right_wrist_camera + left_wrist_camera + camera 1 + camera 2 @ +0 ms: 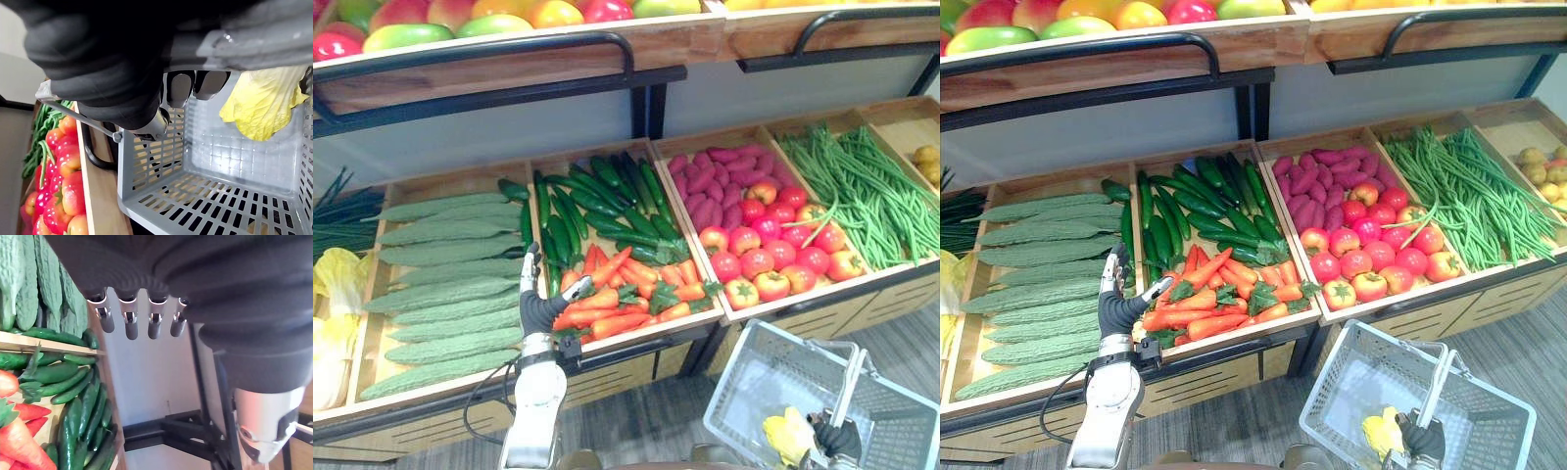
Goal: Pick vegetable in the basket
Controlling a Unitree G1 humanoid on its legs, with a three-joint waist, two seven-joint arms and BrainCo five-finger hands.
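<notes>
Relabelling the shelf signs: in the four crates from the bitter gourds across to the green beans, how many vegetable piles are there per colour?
Green: 3 (bitter gourds, cucumbers, green beans)
Orange: 1 (carrots)
Purple: 1 (sweet potatoes)
Red: 1 (tomatoes)
Total: 6

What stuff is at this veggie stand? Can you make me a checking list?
Surface: slanted wooden produce stand, compartments stocked.
Job's things: grey plastic slotted basket low on the right, with a yellow leafy cabbage in it.
Clutter: orange carrots, bumpy green bitter gourds, dark green cucumbers, purple sweet potatoes, red tomatoes, long green beans.
Robot hands: left robot hand open at the carrots' left edge, holding nothing; right robot hand curled round the basket's grey handle.
Cables: black one looping from the left robot wrist.
Surroundings: upper wooden shelf of colourful fruit; grey floor.
</notes>
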